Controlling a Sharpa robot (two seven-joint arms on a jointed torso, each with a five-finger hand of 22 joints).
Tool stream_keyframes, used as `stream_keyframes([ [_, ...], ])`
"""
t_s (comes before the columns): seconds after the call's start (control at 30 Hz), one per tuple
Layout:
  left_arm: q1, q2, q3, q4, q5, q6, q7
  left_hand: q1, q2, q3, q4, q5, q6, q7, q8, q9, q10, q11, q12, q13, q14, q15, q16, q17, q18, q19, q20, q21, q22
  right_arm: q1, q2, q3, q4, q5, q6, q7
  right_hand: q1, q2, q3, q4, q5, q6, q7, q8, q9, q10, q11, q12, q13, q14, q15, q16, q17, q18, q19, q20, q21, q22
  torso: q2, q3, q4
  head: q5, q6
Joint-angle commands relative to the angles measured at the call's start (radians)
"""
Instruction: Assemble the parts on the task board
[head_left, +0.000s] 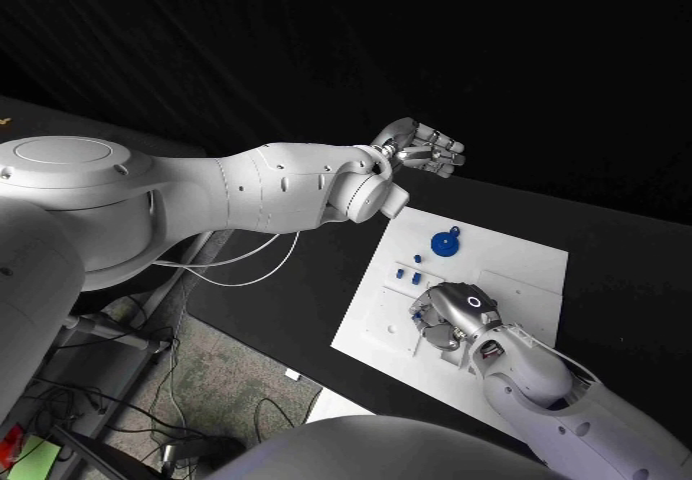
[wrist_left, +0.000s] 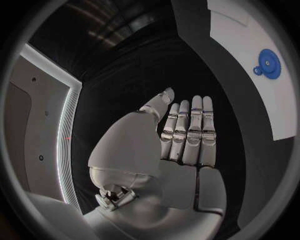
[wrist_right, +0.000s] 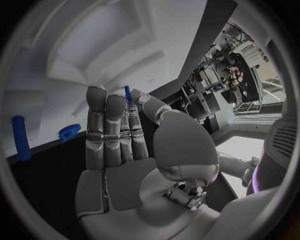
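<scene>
In the lower right of the head view, nearest to the camera, the right hand (head_left: 453, 316) is low over the near part of the white task board (head_left: 505, 255). In the right wrist view its fingers (wrist_right: 109, 127) lie close together, and a thin blue pin (wrist_right: 127, 94) stands between a fingertip and the thumb, so I judge that it pinches this part. A little farther, some small blue parts (head_left: 410, 270) are on the board, and beyond them lies a round blue gear-like part (head_left: 446, 243); whether these are seated or loose I cannot tell. Farthest, in the upper middle, the left hand (head_left: 420, 146) hangs over the black table (head_left: 620, 240), its fingers straight and holding nothing. The assembly seems only in progress, with several parts left.
</scene>
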Motion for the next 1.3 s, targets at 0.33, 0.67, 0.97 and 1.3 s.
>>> stream_keyframes([
  [0.33, 0.002, 0.004, 0.001, -0.001, 0.002, 0.009, 0.004, 0.013, 0.002, 0.001, 0.005, 0.001, 0.004, 0.003, -0.002, -0.001, -0.008, -0.001, 0.001, -0.001, 0.004, -0.001, -0.002, 0.001, -0.003, -0.003, -0.002, 0.003, 0.007, -0.002, 0.001, -0.013, -0.005, -0.017, 0.022, -0.002, 0.001, 0.009, 0.003, 0.001, -0.004, 0.001, 0.0, 0.006, 0.001, 0.004, 0.0, 0.003, 0.001, 0.002, -0.005, 0.001, -0.002, 0.017, 0.037, -0.006, 0.003, -0.002, 0.0, 0.0, 0.0006, 0.002, 0.001],
  [0.67, 0.002, 0.006, 0.001, -0.003, 0.002, 0.01, 0.002, 0.013, 0.002, 0.001, 0.005, 0.001, 0.004, 0.003, -0.002, -0.001, -0.008, -0.001, 0.001, -0.001, 0.004, -0.001, -0.002, 0.001, -0.003, -0.003, -0.002, 0.003, 0.007, -0.002, 0.004, -0.017, -0.004, -0.018, 0.011, -0.006, 0.001, 0.01, 0.002, 0.001, -0.005, 0.001, 0.0, 0.006, 0.001, 0.004, 0.0, 0.003, 0.001, 0.001, -0.005, 0.001, -0.004, 0.017, 0.037, -0.006, -0.001, -0.004, 0.0, -0.0001, 0.0007, 0.003, 0.002],
  [0.97, 0.002, 0.008, 0.001, -0.006, 0.002, 0.012, 0.001, 0.013, 0.002, 0.001, 0.007, 0.001, 0.004, 0.003, -0.002, -0.001, -0.008, -0.001, 0.001, -0.001, 0.004, -0.001, -0.002, 0.001, -0.003, -0.004, -0.002, 0.003, 0.011, -0.002, 0.009, -0.018, -0.001, -0.025, -0.009, -0.029, 0.001, 0.013, 0.003, 0.003, -0.018, -0.003, 0.001, 0.006, 0.001, 0.0, 0.001, 0.003, 0.001, 0.0, -0.004, 0.0, -0.007, 0.018, 0.035, -0.005, -0.013, -0.009, 0.0, -0.0004, 0.0013, 0.003, 0.004],
  [1.3, 0.002, 0.009, 0.001, -0.007, 0.002, 0.016, -0.001, 0.013, 0.002, 0.001, 0.007, 0.001, 0.004, 0.003, -0.002, -0.001, -0.008, -0.001, 0.001, -0.001, 0.004, -0.001, -0.002, 0.001, -0.003, -0.004, -0.002, 0.003, 0.011, -0.002, 0.01, -0.018, -0.006, 0.006, -0.039, -0.02, -0.015, 0.014, -0.024, 0.022, -0.049, -0.089, 0.024, 0.004, -0.005, -0.11, 0.033, 0.002, -0.002, -0.005, 0.017, 0.003, -0.012, 0.027, 0.033, 0.013, -0.041, -0.021, 0.0, -0.0003, 0.0004, 0.005, 0.003],
])
